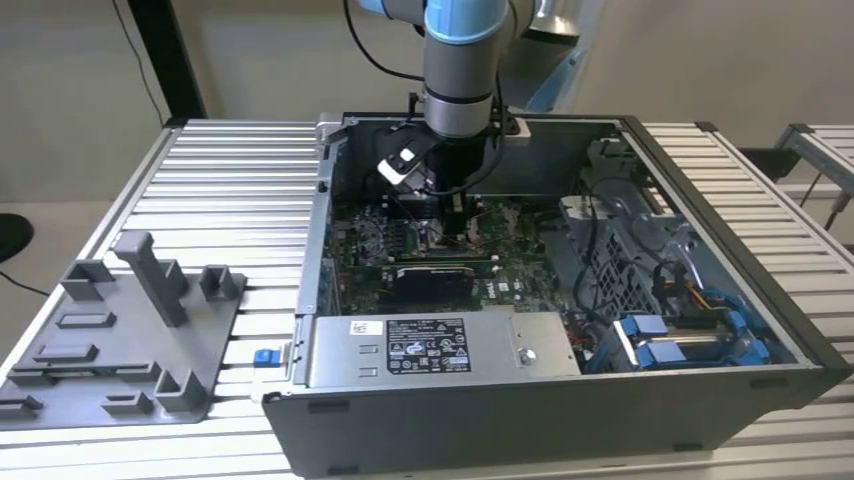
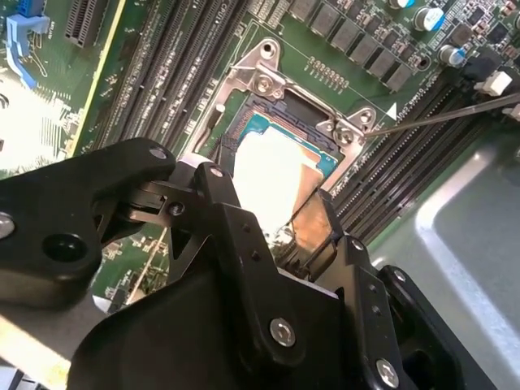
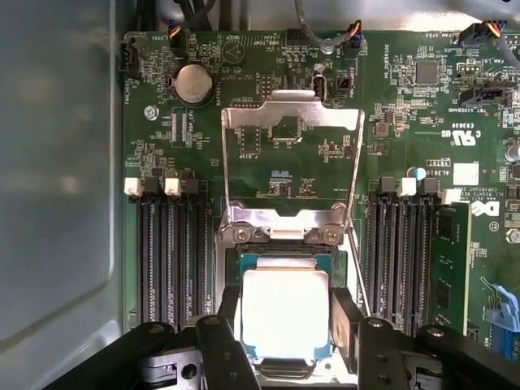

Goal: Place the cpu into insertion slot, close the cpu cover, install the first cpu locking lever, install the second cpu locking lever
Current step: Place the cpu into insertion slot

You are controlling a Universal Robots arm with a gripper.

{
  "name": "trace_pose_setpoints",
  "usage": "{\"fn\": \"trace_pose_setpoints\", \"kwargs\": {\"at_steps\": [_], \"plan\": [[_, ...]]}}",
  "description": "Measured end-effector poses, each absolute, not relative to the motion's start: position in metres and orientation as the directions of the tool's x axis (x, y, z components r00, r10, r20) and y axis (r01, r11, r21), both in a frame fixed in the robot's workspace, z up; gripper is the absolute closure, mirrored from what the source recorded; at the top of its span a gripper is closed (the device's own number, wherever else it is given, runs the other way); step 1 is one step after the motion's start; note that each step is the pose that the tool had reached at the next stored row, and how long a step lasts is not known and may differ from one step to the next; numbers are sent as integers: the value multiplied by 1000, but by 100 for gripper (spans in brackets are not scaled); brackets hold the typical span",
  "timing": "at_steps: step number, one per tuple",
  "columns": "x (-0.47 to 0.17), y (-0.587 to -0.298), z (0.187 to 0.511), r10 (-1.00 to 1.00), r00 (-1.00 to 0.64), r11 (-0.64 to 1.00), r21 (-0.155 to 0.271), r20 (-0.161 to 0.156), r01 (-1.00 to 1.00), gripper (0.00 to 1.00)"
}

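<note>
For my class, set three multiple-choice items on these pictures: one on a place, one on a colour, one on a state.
1. Where is the cpu?
A on the grey rack outside the case
B at the insertion slot, by the gripper
C on a memory slot

2. What colour is the motherboard?
A green
B red
C white

3. How does the cpu cover stand?
A shut over the chip
B swung open
C lying outside the case

Answers:
1. B, both wrist views show the chip at the socket.
2. A, the board is green.
3. B, the frame stands raised, clear of the socket.
</note>
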State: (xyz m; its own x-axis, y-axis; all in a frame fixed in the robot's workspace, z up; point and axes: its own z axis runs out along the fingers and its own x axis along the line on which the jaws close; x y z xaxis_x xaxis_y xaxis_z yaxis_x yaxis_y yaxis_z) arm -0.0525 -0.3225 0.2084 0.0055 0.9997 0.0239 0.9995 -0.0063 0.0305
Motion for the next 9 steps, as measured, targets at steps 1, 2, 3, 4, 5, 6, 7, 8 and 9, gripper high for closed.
{"fn": "trace_pose_setpoints", "kwargs": {"at_steps": [1,2,3,4,5,6,7,8,9], "plan": [[-53,-323,208,1000,6,-6,31,24,1000,100],[-53,-323,207,1000,6,-6,31,24,1000,100],[-53,-323,207,1000,6,-6,31,24,1000,100],[-53,-323,207,1000,6,-6,31,24,1000,100],[-53,-323,206,1000,6,-6,31,24,1000,100],[-53,-323,206,1000,6,-6,31,24,1000,100],[-53,-323,205,1000,6,-6,30,23,1000,100],[-53,-323,205,1000,5,-6,30,23,1000,100],[-53,-323,205,1000,5,-6,30,23,1000,100]]}}
